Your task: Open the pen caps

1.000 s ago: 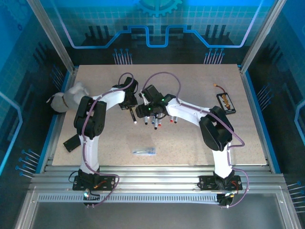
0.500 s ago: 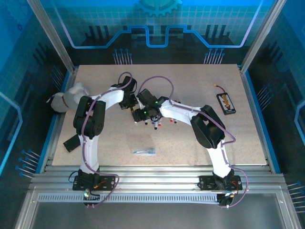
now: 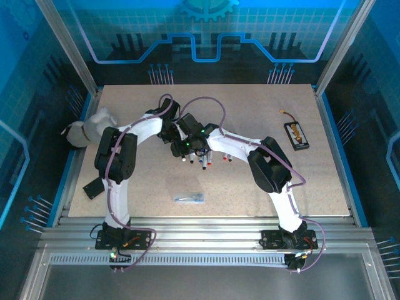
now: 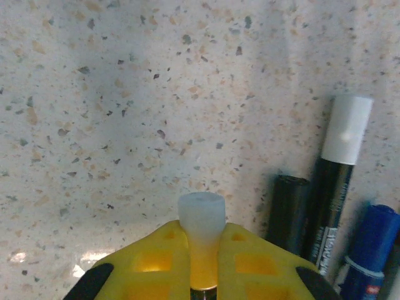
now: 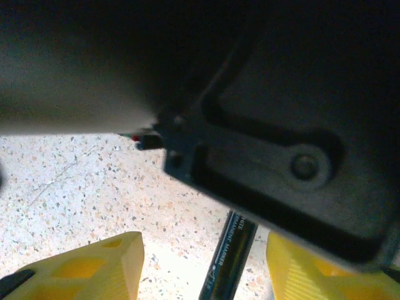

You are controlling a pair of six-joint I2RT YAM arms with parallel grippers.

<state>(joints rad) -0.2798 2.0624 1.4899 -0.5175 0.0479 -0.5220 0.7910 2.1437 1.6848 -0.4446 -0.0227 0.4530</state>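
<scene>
Pen caps (image 4: 347, 128) tip the pens (image 3: 206, 159) lying mid-table (image 3: 250, 187), centre frame, where both arms converge with wrists bent down. Left gripper (image 4: 201, 240) pinches a white-capped pen (image 4: 200, 215). Right gripper (image 5: 203, 245) hangs spread astride a black barrel (image 5: 226, 259), with a dark arm housing (image 5: 275, 156) crowding its upper frame.

Speckled matt tabletop (image 4: 125, 94), smooth white plastic pen cap (image 4: 200, 215), glossy blk pen barrel (image 4: 331, 206)

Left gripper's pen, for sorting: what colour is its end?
The pen end is white; left wrist view.
</scene>
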